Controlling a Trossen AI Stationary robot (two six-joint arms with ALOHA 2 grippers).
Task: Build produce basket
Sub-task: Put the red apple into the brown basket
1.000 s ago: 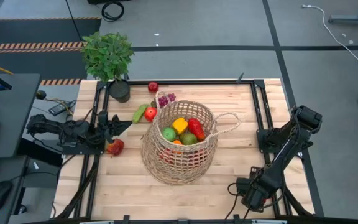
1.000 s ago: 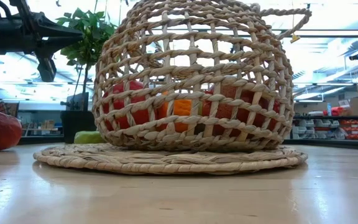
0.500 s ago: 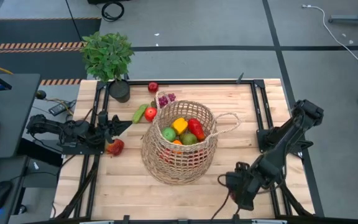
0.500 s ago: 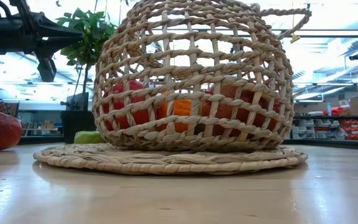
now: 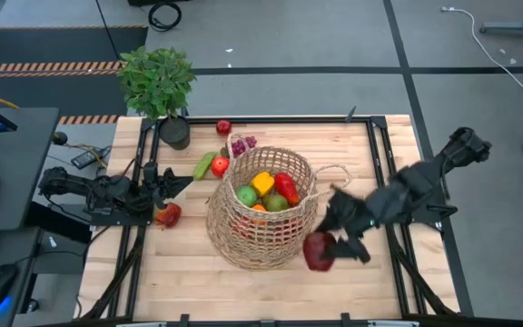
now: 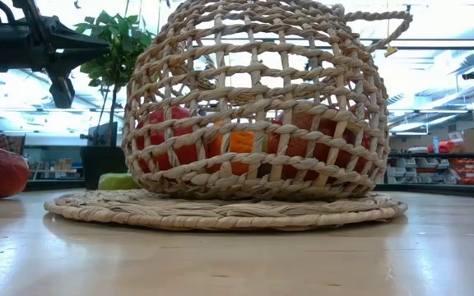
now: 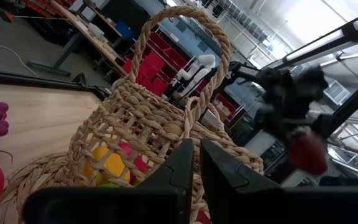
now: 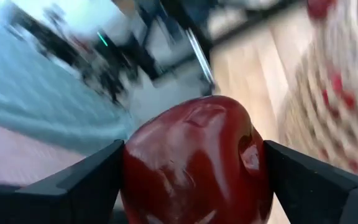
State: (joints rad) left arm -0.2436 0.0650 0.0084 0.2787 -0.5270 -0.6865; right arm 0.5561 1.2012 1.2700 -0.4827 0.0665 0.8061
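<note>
At about four o'clock from the basket (image 5: 263,207), just off its wall, the right hand (image 5: 327,247) pinches a dark red apple (image 5: 318,252) between its two fingers above the desk (image 5: 189,272). The grip looks firm in the right wrist view, where the apple (image 8: 197,160) fills the gap between the fingers. The likeliest fault is a drop taken too low or too soon: the apple would strike the woven wall or the loop handle (image 5: 337,178) at three o'clock and roll off the desk edge. A push against the light basket could also shift it on its mat. At nine o'clock the left hand (image 5: 163,184) waits, fingers pressed together, near another red apple (image 5: 168,215) on the desk.
</note>
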